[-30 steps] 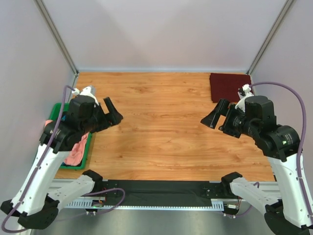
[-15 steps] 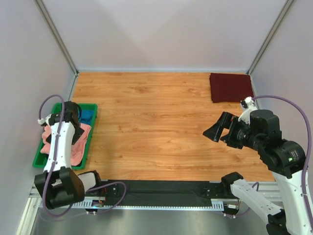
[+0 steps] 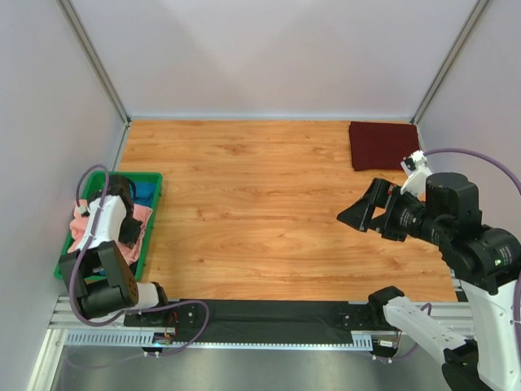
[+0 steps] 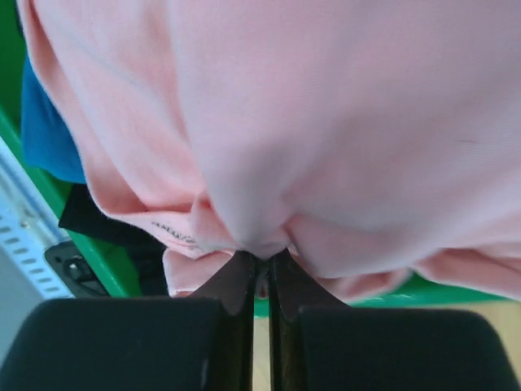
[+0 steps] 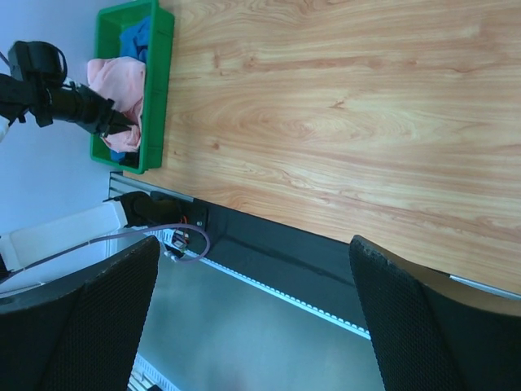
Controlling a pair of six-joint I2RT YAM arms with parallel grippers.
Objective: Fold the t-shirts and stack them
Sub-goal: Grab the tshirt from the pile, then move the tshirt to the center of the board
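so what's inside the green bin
In the green bin, a salmon-pink t-shirt, pinched by the left gripper, lies over a teal-blue t-shirt showing at the far end. Blue and black cloth shows at the near end.

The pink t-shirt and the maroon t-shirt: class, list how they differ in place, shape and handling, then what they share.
The pink t-shirt lies crumpled in the green bin; the maroon t-shirt lies folded flat on the table, in its far right corner. The left gripper pinches the pink one; nothing touches the maroon one. Both are plain-coloured fabric.
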